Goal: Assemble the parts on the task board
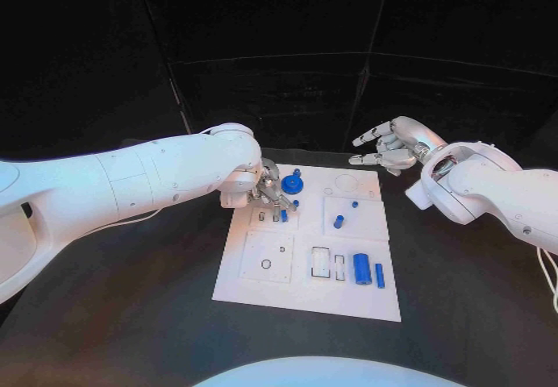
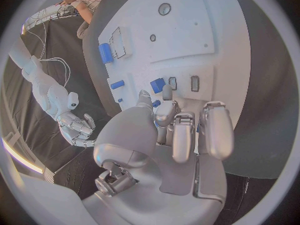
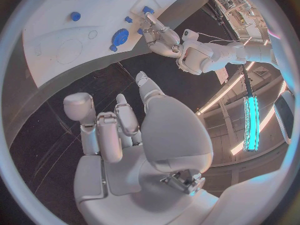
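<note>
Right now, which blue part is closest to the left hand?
The small blue part at the left hand's fingertips, just below the round gear-like one; the others lie further right or nearer the robot.

Head camera high above the counter [image 1: 139,322], facing down; wrist cameras close behind each hand, all sharing the task board [image 1: 262,294].

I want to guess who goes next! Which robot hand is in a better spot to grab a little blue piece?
Probably the left robot hand. It is over the task board, right beside the blue parts. The right robot hand hangs open beyond the board's far corner, above nothing.
</note>
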Motion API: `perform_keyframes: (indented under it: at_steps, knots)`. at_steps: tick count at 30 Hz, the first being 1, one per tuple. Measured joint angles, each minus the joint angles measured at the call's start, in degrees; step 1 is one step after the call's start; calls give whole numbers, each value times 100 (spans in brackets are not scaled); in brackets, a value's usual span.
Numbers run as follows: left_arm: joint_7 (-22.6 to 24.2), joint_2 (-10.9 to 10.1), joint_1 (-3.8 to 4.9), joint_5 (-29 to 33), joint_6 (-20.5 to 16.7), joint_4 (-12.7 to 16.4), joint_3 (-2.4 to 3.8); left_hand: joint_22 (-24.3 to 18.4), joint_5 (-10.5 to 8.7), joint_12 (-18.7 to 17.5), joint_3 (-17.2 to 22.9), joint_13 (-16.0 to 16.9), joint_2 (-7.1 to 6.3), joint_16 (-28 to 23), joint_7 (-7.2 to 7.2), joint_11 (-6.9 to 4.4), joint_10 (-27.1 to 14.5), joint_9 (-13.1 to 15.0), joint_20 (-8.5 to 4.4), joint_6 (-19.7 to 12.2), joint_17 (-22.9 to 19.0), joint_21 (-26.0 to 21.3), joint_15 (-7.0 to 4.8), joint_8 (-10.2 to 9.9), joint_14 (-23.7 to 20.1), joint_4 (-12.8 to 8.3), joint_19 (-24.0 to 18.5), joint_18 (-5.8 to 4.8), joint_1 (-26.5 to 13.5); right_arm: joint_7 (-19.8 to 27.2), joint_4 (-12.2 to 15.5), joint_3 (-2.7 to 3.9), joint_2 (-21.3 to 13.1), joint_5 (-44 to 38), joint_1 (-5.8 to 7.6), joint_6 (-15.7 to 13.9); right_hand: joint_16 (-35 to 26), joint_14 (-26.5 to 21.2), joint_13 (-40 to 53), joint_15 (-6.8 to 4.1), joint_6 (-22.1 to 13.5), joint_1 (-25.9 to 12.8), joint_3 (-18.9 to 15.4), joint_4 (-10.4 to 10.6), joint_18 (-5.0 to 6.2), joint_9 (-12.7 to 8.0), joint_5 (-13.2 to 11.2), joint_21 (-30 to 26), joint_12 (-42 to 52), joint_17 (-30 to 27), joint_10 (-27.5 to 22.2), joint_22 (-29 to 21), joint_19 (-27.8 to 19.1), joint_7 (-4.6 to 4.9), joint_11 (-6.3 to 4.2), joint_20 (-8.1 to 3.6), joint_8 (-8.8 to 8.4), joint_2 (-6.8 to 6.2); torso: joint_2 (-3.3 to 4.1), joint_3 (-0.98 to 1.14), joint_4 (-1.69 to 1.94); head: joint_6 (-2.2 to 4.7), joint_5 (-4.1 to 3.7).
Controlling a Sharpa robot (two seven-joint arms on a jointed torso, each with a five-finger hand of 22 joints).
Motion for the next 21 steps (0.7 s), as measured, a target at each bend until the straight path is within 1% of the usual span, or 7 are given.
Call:
perform_keyframes:
  at_steps: [3,5,13,15,19,21]
  knots:
    - [-1,3,0,-4,24,-8,0,0,0,0,6,0,-25,0,-14,0,0,13,0,-15,0,0,0,0,0,-38,0,0,25,-2,-1,0,2,0,0,2,0,0,0,0,0,0,0,0,0,0,0,0,0,0,0,0,0,0,0,0,0,0,-1,0,0,-4,-2]
    - [-1,3,0,-6,35,-10,-1,0,0,0,26,0,2,0,-21,0,0,26,0,-21,0,0,0,27,0,-57,0,0,52,-3,-1,0,3,-1,0,4,0,0,0,0,0,0,0,0,0,0,0,0,0,0,0,0,0,0,0,0,0,0,-1,0,0,-9,-3]
    - [-4,14,-2,-14,75,-10,-2,-1,0,-22,63,-6,5,0,-21,0,0,62,0,-21,0,0,0,50,0,-126,0,0,99,-6,-16,0,21,-1,0,12,0,0,0,0,0,0,-22,22,0,0,0,0,0,-1,0,-9,0,0,0,0,28,0,-1,-2,5,-18,2]
    - [-4,20,-2,-16,80,-11,-2,-1,0,-22,95,-6,6,0,-42,0,0,71,0,-42,0,0,0,77,0,-158,0,0,146,-6,-19,0,24,-2,0,15,0,0,1,0,0,0,-22,22,0,0,0,0,0,-1,0,-9,0,0,0,0,28,0,-1,-2,5,-19,4]
    - [-5,23,-2,-26,92,-14,-2,-1,0,-22,117,-6,10,0,-41,0,0,92,0,-41,0,0,0,109,0,-212,0,0,162,-7,-26,0,26,-2,0,19,0,0,1,0,0,0,-22,22,0,0,0,0,0,-1,0,-8,0,0,0,0,28,0,-1,0,5,-15,9]
    - [-5,26,-2,-30,98,-15,-2,-1,0,-22,133,-6,-11,0,-20,0,0,100,0,-62,0,0,0,109,0,-228,0,0,190,-8,-29,0,26,-3,0,19,0,0,1,0,0,0,-22,22,0,0,0,0,0,-1,0,-8,0,0,0,0,28,0,-1,-1,5,-19,9]
